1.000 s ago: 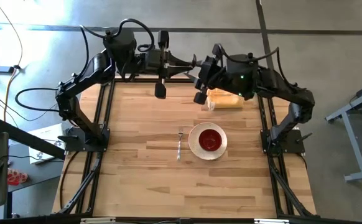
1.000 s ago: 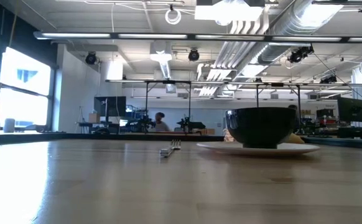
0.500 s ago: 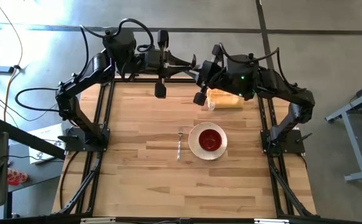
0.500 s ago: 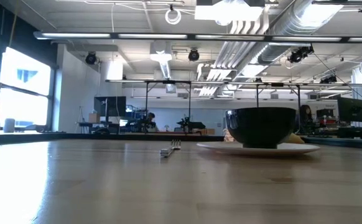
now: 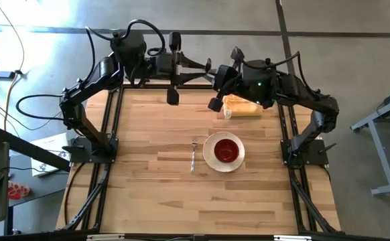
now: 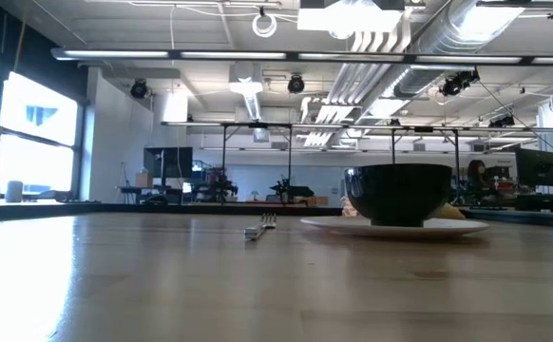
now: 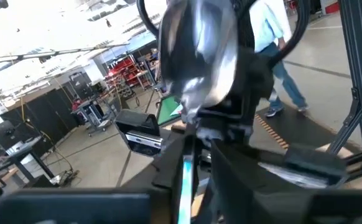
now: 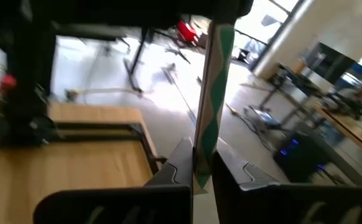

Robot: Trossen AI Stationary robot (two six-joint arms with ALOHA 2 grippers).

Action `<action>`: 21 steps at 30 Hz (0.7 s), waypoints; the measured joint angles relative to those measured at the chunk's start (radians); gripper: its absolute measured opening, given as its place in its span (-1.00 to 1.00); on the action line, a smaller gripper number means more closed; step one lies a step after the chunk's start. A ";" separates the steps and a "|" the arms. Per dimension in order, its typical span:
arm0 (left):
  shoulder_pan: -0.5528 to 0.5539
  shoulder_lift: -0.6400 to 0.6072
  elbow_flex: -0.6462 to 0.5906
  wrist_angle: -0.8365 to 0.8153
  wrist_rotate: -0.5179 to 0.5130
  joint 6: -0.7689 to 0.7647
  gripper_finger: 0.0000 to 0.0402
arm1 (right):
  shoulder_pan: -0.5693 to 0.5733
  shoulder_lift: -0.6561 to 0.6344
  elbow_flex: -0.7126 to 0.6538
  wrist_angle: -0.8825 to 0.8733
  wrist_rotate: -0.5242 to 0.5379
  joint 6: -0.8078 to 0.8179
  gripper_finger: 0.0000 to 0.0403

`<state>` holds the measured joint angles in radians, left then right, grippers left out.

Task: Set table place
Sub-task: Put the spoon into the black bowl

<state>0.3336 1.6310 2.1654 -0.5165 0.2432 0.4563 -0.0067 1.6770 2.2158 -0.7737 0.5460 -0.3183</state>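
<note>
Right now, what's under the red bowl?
The bowl sits on the plate, which rests on the table. The plate's middle is hidden under the bowl. The fork lies beside the plate.

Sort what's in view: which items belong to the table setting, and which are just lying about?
Job: plate, red bowl on it, fork beside it, spoon in right gripper.
Lying about: yellowish object near the table's far edge.

No legible text, label, brand, number or sign appears on the table, the tableware, the robot arms or in the workshop beyond.
</note>
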 joint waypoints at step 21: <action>-0.001 -0.033 0.001 -0.429 -0.056 0.075 -0.02 | -0.061 -0.135 -0.035 -0.756 0.060 0.496 -0.99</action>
<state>0.3328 1.5978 2.1662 -0.9455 0.1869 0.5309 -0.0681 1.5417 2.1804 -1.5293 0.6056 0.1776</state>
